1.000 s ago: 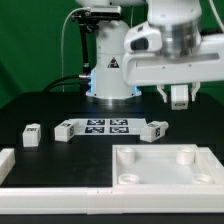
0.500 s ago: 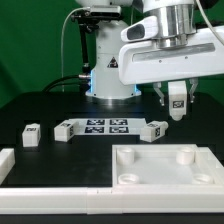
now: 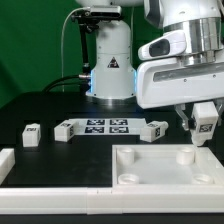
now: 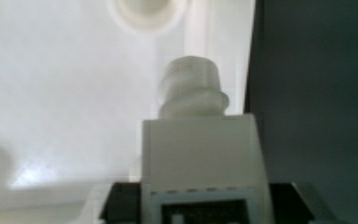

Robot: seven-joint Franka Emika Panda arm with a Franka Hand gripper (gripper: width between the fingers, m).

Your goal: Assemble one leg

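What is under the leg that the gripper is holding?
The white tabletop, near its edge beside the dark table; a round socket lies beyond the leg. The spot straight below is covered by the leg itself.

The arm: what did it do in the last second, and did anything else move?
The gripper, shut on the leg throughout, carried it toward the exterior view's right and lower, nearer the far corner socket of the tabletop. Nothing was let go. The three loose legs, the marker board and the tabletop stayed put.
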